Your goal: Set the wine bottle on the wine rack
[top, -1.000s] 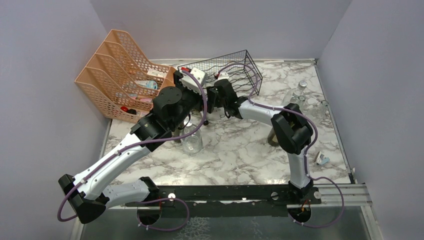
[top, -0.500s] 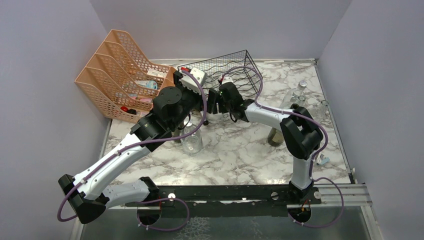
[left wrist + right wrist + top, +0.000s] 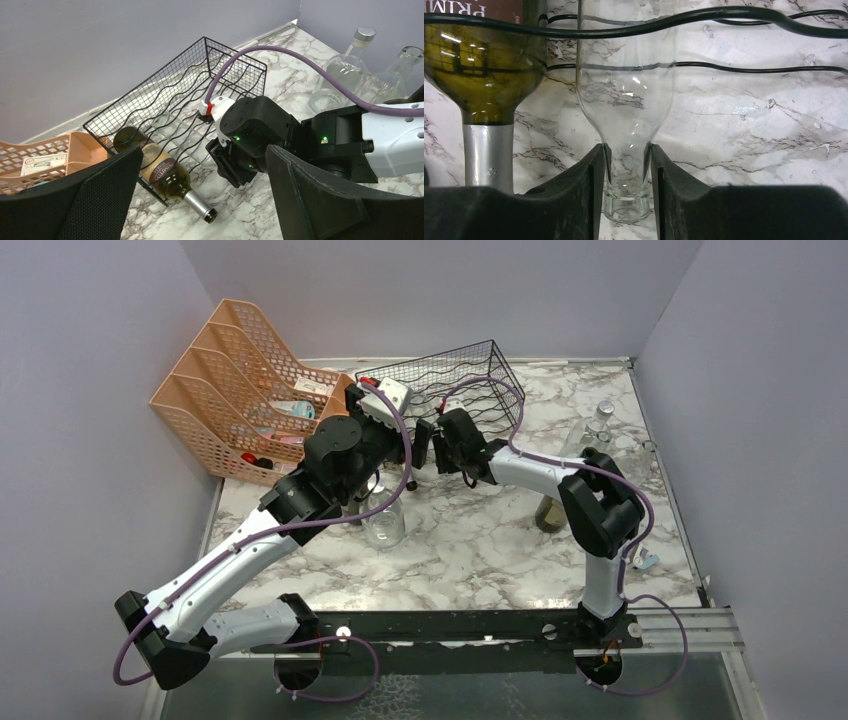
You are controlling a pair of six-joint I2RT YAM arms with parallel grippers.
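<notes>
The black wire wine rack (image 3: pixel 470 365) (image 3: pixel 200 85) sits at the back of the marble table. A green labelled wine bottle (image 3: pixel 160 172) (image 3: pixel 484 75) lies in its left slot, neck sticking out. Beside it lies a clear glass wine bottle (image 3: pixel 626 90) under the wavy wires (image 3: pixel 724 15). My right gripper (image 3: pixel 626 165) (image 3: pixel 445 440) is shut on this clear bottle's neck, just above its lip. My left gripper (image 3: pixel 202 155) (image 3: pixel 405 425) hovers wide open at the rack's front, holding nothing, its fingers (image 3: pixel 75 200) framing the right wrist.
A peach mesh file organizer (image 3: pixel 240 380) stands at the back left, touching the rack's corner. Clear glass bottles (image 3: pixel 598 420) (image 3: pixel 350 75) stand at the right. A glass jar (image 3: pixel 385 520) is under the left arm and a dark bottle (image 3: pixel 548 515) by the right arm's elbow.
My right gripper has shifted toward the rack's front and closed on the clear bottle's neck. The left arm has barely moved.
</notes>
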